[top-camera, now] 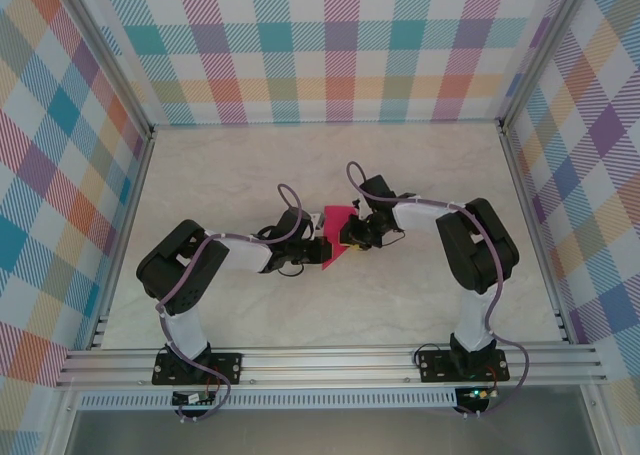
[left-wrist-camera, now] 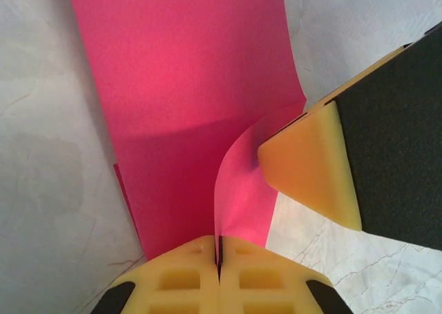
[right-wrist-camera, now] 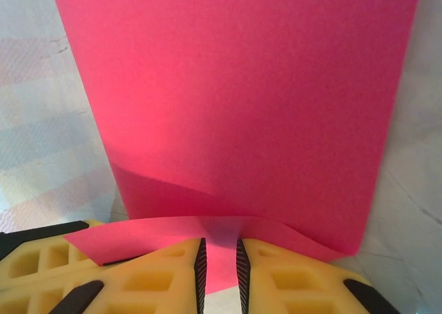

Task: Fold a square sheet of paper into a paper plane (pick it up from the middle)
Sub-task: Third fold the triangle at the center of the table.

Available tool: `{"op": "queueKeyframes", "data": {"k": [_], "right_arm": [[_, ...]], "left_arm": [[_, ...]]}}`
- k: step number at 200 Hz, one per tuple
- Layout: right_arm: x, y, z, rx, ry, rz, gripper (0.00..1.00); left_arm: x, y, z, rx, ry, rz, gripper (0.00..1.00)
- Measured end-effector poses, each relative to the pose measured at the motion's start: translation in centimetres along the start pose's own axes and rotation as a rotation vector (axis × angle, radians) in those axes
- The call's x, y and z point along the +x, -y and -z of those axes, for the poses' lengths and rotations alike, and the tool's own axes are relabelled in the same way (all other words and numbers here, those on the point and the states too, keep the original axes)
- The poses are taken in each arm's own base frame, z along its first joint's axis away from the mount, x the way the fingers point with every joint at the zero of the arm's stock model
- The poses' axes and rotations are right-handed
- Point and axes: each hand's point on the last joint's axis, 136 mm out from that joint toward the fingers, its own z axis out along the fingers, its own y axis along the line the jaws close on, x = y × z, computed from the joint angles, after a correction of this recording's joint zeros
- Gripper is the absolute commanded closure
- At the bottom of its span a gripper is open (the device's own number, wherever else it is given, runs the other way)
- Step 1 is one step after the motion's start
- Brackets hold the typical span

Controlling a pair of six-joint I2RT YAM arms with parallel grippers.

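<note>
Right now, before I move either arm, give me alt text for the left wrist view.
The left gripper, shut, pinches an upturned edge of the crimson-pink square sheet of paper, which extends away over a pale marbled table. A yellow foam finger with a black pad reaches in beside the curled flap from the right.

**Plaid booth, pale marbled bench**

Walls (top-camera: 330,45) printed in pastel plaid of teal, orange, purple and yellow close in three sides. The bench (top-camera: 220,165) is cream with faint marble veining. Aluminium posts (top-camera: 100,53) stand at the corners, and ribbed aluminium rails (top-camera: 330,363) cross the near edge. The light is even and soft.
</note>
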Motion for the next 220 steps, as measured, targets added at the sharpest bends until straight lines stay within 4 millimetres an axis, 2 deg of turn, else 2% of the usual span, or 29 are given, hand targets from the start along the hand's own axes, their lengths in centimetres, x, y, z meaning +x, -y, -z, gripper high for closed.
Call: {"op": "queueKeyframes", "data": {"k": [11,44,70,87,109,135,168,220], "right_arm": [[-0.1,0.1,0.0,0.01,0.002,-0.001,0.78],[-0.1,0.2,-0.1,0.023,-0.004,-0.002,0.79],[-0.1,0.3,-0.1,0.028,-0.008,-0.002,0.79],[-0.1,0.3,-0.2,0.031,-0.011,-0.005,0.79],[-0.1,0.3,-0.1,0.034,-0.015,-0.007,0.79],[-0.1,0.3,-0.2,0.034,-0.016,-0.008,0.79],[-0.1,0.3,-0.2,0.036,-0.019,-0.01,0.79],[-0.1,0.3,-0.2,0.037,-0.02,-0.011,0.79]], "left_arm": [[0.0,0.0,0.0,-0.001,0.0,0.003,0.96],[0.1,-0.1,0.7,-0.032,-0.007,0.028,0.77],[-0.5,-0.1,2.4,-0.079,0.023,0.051,0.65],[-1.3,0.3,3.7,-0.086,0.061,0.061,0.63],[-1.7,1.0,4.7,-0.062,0.086,0.067,0.64],[-1.3,1.7,4.5,-0.02,0.064,0.076,0.74],[-0.5,2.3,3.4,0.014,0.038,0.078,0.81],[0.7,1.4,1.7,-0.025,-0.018,0.091,0.85]]}}
